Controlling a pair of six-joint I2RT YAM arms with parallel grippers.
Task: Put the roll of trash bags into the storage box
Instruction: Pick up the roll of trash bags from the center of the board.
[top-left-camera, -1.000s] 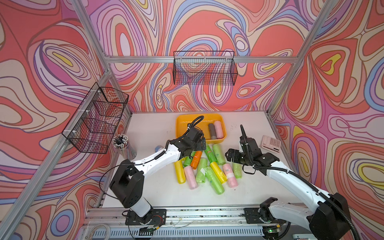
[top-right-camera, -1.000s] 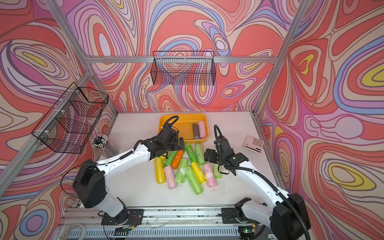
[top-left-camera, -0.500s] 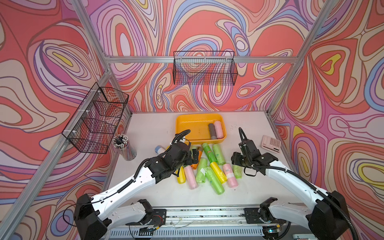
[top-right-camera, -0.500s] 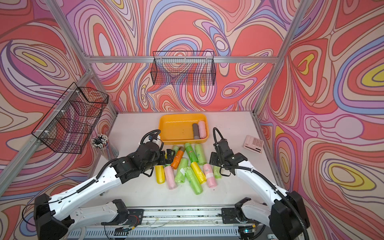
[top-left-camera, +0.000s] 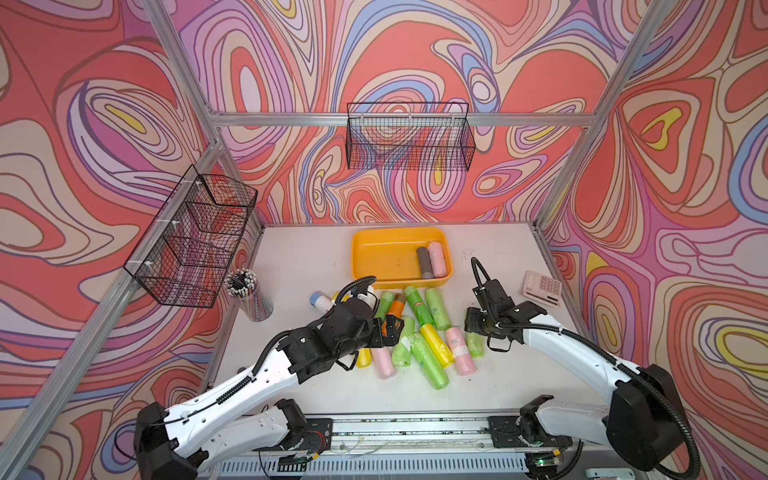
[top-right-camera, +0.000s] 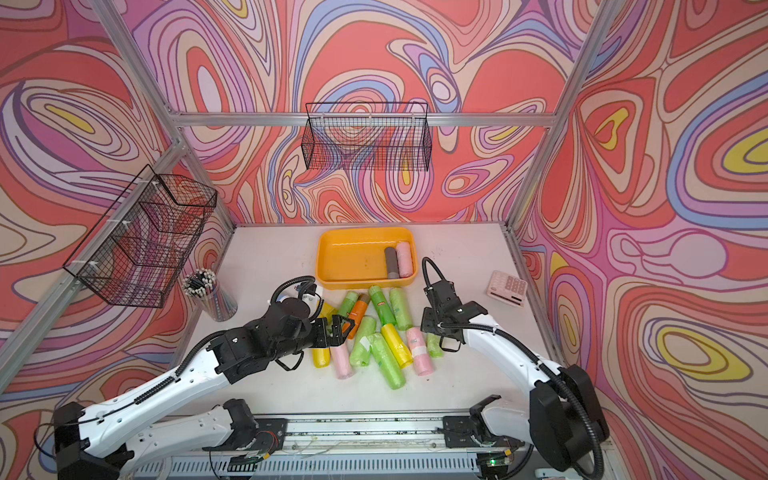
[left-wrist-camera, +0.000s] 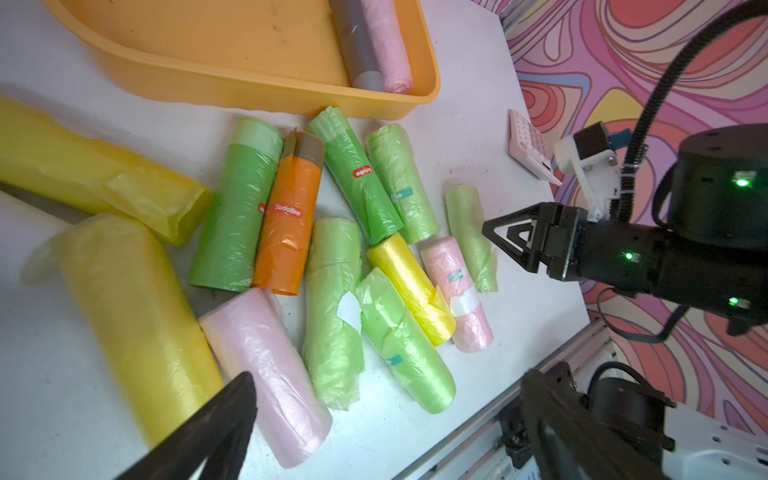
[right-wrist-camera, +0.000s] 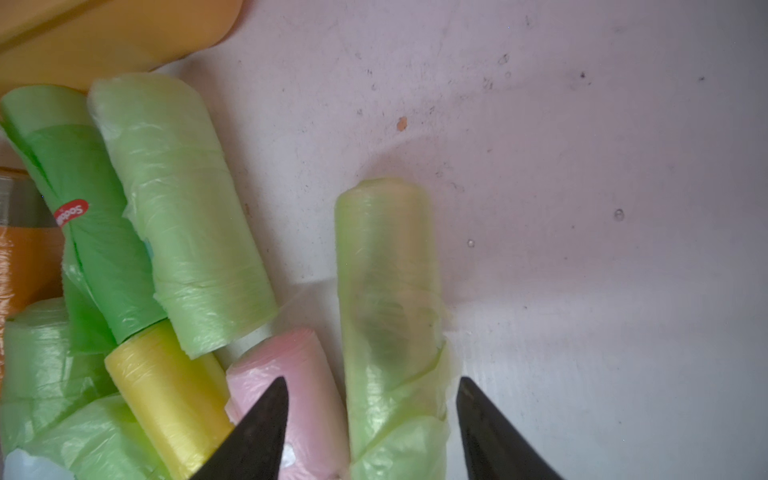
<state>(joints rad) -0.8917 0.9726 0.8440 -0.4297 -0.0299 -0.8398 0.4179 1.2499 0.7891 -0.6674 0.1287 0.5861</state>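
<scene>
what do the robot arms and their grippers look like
The left arm and right arm are alike: white link shells, black joint housings, and a ribbed black cable looping over each wrist. The left gripper and right gripper have black, pointed, triangular open-frame fingers. Small green lights glow on the right wrist.

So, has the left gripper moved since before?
Yes: the left gripper drew back from the storage box, toward the near edge of the table.

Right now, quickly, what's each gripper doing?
Left gripper: open, empty.
Right gripper: straddling the pale green roll; whether it grips cannot be told.
</scene>
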